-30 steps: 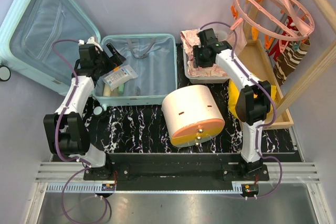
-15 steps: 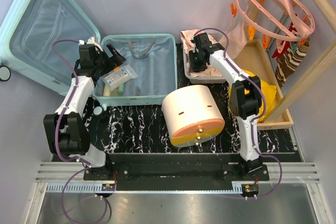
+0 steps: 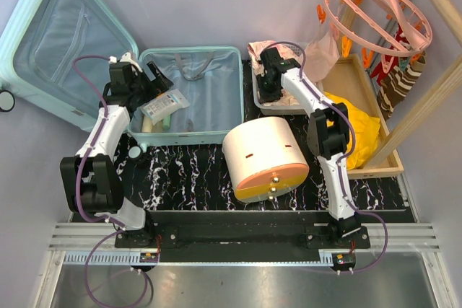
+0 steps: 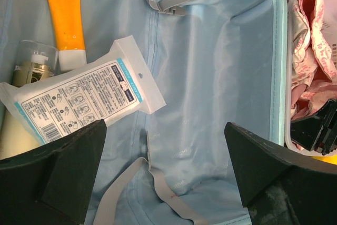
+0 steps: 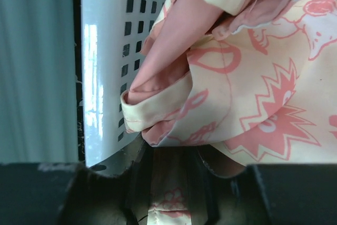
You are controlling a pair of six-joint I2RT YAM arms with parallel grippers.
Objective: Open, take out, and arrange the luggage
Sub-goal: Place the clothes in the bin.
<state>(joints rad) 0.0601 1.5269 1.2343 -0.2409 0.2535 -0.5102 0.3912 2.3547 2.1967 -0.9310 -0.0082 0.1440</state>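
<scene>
The luggage (image 3: 209,84) lies open, a pale mint suitcase whose lid (image 3: 58,41) leans back at the left. My left gripper (image 3: 157,77) hangs open over its grey-blue lining (image 4: 210,77), holding nothing (image 4: 164,130). Beside it lie a white wipes packet (image 4: 84,98), an orange tube (image 4: 67,22) and a clear-capped bottle (image 4: 29,61). My right gripper (image 3: 268,90) is down in the white mesh basket (image 3: 285,110), its jaws (image 5: 171,183) partly open at a fold of pink patterned cloth (image 5: 247,93).
A cream cylinder with an orange end (image 3: 265,158) lies on the marble mat in front of the suitcase. A pink round hanger rack (image 3: 375,12) hangs at the back right over a wooden tray holding yellow fabric (image 3: 357,131). Grey straps (image 4: 158,183) lie loose in the suitcase.
My right gripper has moved down into the basket and its jaws have narrowed at the pink cloth. The left arm has not moved.
</scene>
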